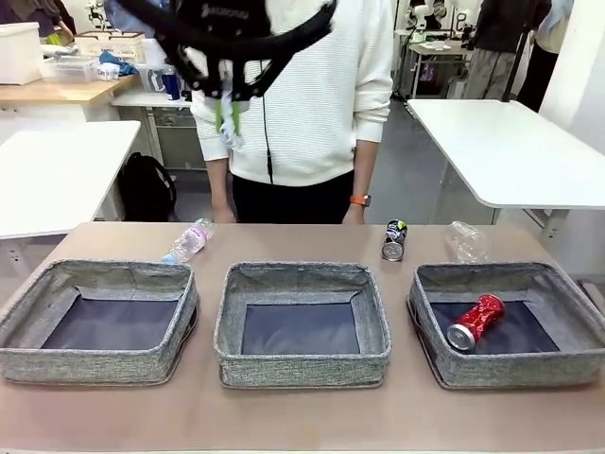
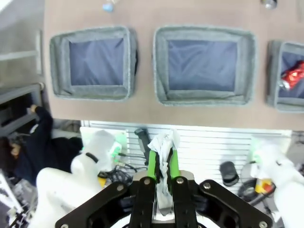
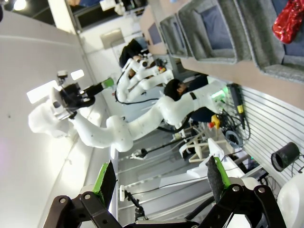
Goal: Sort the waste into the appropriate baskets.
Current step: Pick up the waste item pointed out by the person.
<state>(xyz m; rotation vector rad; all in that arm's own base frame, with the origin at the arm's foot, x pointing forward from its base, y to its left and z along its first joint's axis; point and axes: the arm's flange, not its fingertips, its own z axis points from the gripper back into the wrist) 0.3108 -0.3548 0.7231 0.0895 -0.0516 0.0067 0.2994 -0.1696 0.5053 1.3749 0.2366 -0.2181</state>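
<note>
**A:** Left gripper [image 2: 162, 153] first: jaws clamped tight on the paper wad [image 2: 161, 141], a crumpled white lump squeezed between the green pads, low centre of the wrist frame.

**B:** From the front, that gripper hangs at the top, left of centre, in front of the person [image 1: 317, 95] in a white sweater.

**A:** Right gripper [image 3: 160, 180]: jaws spread wide, nothing between them.

**B:** Moving out, there are three grey woven baskets in a row across the lower half. The right basket [image 1: 510, 371] holds the red can [image 1: 475, 322], dented and lying on its side on the dark bottom.

**A:** The middle basket [image 1: 302, 367] and left basket [image 1: 95, 364] sit beside it, same build.

**B:** Beyond them, a clear bottle [image 1: 189, 240] with a blue cap lies behind the left basket. A dark can [image 1: 394, 239] lies right of centre, its end toward us. A clear crumpled bottle [image 1: 466, 240] lies behind the right basket.

**A:** All of it is on a light brown table [image 1: 302, 416].

**B:** As for the room, there are white tables at both edges and a black backpack [image 1: 146, 186] on the floor, upper left.
</note>
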